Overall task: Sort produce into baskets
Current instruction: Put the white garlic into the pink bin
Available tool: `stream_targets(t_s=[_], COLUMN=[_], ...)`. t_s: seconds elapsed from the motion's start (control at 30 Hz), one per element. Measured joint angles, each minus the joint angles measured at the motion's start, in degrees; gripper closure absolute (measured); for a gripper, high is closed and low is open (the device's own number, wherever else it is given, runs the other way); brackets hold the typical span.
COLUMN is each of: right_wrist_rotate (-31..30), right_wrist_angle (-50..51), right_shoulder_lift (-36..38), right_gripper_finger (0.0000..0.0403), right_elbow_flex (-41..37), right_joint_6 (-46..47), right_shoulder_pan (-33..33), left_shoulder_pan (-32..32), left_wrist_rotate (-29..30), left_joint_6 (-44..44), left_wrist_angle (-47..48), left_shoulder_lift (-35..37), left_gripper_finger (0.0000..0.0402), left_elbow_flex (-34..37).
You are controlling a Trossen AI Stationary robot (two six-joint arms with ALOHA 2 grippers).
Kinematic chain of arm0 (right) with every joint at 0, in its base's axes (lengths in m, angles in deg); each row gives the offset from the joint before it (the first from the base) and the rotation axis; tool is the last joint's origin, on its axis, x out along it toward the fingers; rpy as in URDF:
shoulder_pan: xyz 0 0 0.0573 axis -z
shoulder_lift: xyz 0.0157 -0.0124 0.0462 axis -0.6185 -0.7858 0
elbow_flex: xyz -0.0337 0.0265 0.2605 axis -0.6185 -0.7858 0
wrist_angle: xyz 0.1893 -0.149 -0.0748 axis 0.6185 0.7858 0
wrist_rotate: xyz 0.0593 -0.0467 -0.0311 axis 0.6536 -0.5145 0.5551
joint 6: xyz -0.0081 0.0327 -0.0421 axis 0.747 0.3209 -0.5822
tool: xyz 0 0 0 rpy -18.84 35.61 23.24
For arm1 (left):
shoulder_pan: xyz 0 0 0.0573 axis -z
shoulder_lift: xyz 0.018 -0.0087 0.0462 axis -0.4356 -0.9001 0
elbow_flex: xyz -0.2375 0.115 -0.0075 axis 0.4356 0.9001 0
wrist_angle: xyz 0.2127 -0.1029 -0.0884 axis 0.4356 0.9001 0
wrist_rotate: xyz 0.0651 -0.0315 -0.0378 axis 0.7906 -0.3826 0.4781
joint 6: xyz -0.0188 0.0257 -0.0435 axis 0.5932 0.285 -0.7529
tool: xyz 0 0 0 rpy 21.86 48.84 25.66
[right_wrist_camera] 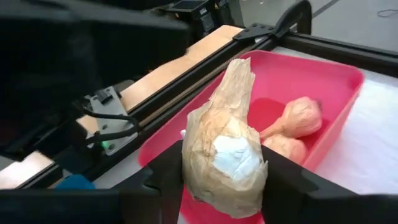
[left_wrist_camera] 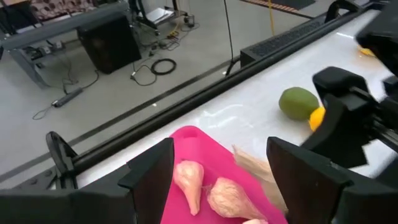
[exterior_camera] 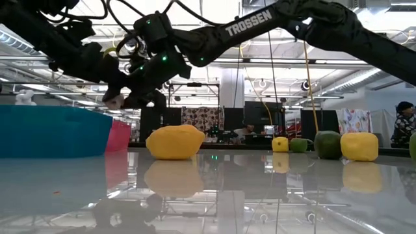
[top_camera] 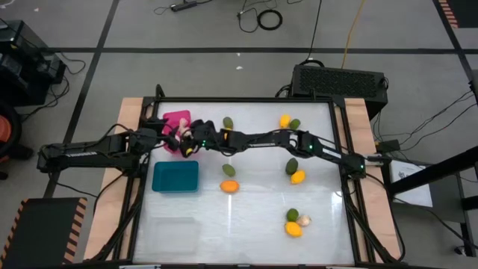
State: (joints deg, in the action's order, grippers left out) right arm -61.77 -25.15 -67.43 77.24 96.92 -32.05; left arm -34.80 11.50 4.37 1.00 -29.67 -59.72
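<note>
Over the pink basket (right_wrist_camera: 323,81), the right pincer (right_wrist_camera: 224,186) grips a garlic bulb (right_wrist_camera: 225,149); left pincer (left_wrist_camera: 217,180) spread wide beside it; bulbs inside partly hidden.

Table top (top_camera: 246,202) white and glossy, mirroring the yellow-orange fruit (exterior_camera: 174,142) and the bins in the low view; its left and right edges carried strips of pale bare wood (top_camera: 128,142), matt with visible grain, outside a black metal frame (top_camera: 246,99). Pink basket (right_wrist_camera: 323,81) looked smooth moulded plastic with a soft sheen; teal basket (top_camera: 175,177) plastic, slightly duller; clear basket (top_camera: 170,233) translucent plastic. Garlic-like bulb (right_wrist_camera: 225,149) between the right gripper (right_wrist_camera: 217,186) fingers showed a dry, papery, creased skin, matt. Green ovals (left_wrist_camera: 298,103) matt, finely textured. Gripper fingers (left_wrist_camera: 152,177) matt black plastic.
</note>
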Motion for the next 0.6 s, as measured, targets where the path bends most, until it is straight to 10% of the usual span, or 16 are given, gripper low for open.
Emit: stream_targets(t_s=[0.37, 0.6], right_wrist_rotate=[0.1, 0.1], right_wrist_angle=[1.7, 22.5], right_shoulder_lift=[0.3, 6.8], right_gripper_finger=[0.0157, 0.0155], right_elbow_flex=[0.0, 0.0], right_joint_6=[-3.2, -4.6], right_shoulder_pan=[0.0, 0.7], left_shoulder_pan=[0.0, 0.0], left_wrist_rotate=[0.1, 0.0], left_joint_6=[1.0, 1.5], left_wrist_angle=[-0.7, -0.7], left_shoulder_lift=[0.0, 0.0], left_gripper_finger=[0.0139, 0.0139], left_elbow_flex=[0.0, 0.0])
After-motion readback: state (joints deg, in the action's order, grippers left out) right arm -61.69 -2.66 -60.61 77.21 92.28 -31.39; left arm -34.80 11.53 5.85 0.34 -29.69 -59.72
